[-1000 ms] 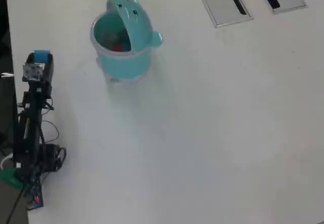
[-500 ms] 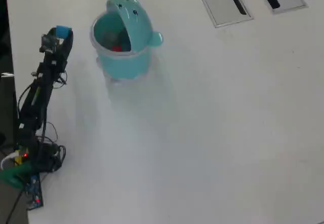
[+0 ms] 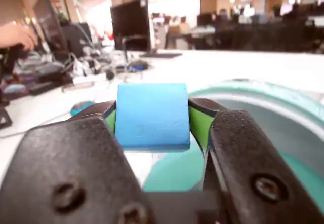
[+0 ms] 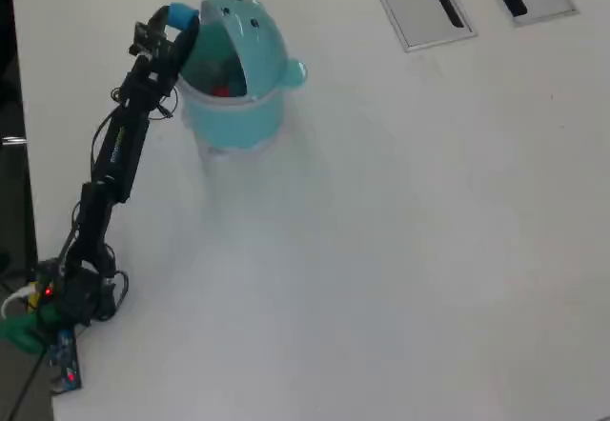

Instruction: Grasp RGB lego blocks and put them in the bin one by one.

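The claw [image 3: 152,120] grips the blue block [image 3: 152,115] above the bin's [image 4: 233,116] rim; no legible writing.

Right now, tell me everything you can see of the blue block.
The blue block is a plain, matte, cube-like piece, seemingly plastic, with its broad face toward the wrist camera. It sits level, clamped on both sides between the gripper and its green-padded fingers. Overhead, it is held above the table at the left rim of the teal bin, not yet released.

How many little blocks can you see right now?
2: the blue block is squeezed in the gripper by the bin's rim, a red block lies inside. More may be hidden there.
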Robot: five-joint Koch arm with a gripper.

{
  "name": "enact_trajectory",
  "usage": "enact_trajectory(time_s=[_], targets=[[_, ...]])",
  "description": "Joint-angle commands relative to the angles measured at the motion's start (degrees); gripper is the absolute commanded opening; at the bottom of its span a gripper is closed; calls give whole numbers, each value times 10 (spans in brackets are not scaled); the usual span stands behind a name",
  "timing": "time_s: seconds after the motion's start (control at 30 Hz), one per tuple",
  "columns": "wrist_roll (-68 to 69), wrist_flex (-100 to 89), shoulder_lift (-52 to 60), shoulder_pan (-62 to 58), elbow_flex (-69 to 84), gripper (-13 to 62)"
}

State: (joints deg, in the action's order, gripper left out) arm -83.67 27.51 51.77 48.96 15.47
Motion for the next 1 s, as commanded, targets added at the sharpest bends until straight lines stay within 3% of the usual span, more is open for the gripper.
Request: enact_trajectory(time_s=[0.0, 0.07, 0.37, 0.6, 0.7, 0.97], targets=[[-3, 50, -11, -17, -78, 107], [-4, 50, -25, -26, -79, 170], [-43, 65, -51, -25, -83, 297], [-47, 78, -54, -13, -114, 317], [-44, 171, -113, -4, -273, 316], [-37, 229, -60, 0, -272, 316]])
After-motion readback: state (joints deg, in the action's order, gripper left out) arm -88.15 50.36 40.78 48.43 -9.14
